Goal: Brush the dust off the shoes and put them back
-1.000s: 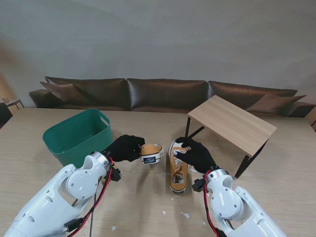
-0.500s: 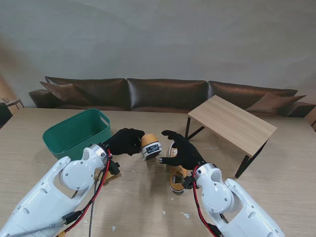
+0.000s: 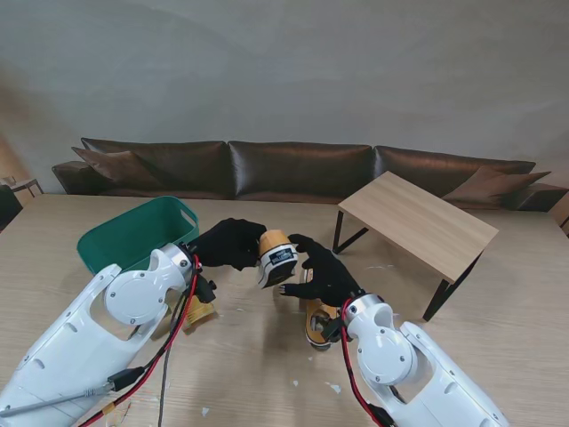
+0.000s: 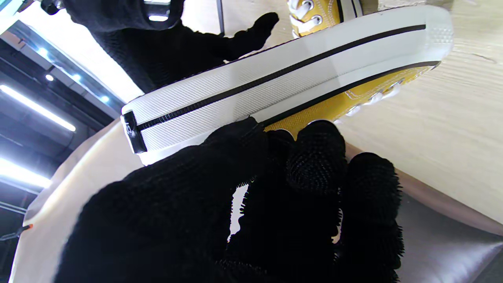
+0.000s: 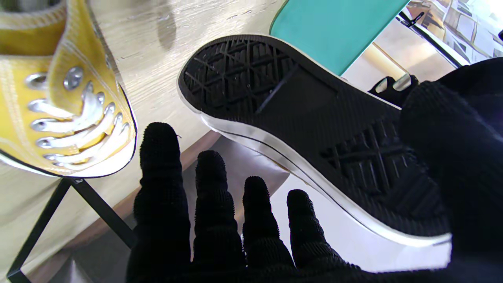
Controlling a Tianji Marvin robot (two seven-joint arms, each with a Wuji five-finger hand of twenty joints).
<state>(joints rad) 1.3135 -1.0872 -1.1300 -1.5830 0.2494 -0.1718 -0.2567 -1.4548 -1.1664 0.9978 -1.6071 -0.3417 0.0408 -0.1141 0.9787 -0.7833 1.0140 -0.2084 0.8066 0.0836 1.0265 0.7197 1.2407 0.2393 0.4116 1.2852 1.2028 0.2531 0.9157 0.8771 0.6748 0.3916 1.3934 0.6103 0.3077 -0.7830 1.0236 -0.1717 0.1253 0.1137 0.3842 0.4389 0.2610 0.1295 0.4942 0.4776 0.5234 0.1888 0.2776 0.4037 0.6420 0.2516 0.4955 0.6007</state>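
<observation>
So my left hand point(image 3: 233, 243) has one shoe point(image 3: 276, 258) up off the table point(image 3: 267, 356), right around the middle. My right hand point(image 3: 322, 271) sits just right of it, fingers spread. The second shoe point(image 3: 317, 322) lies on the table near me, partly under that right hand. The basket point(image 3: 133, 233) is far left, the small side table point(image 3: 418, 221) far right, and the sofa point(image 3: 293, 169) runs along behind everything.

Plain grey wall point(image 3: 284, 62) behind; long dark brown leather sofa point(image 3: 302, 169) against it; small wooden side table point(image 3: 418, 221) on black legs at right.
</observation>
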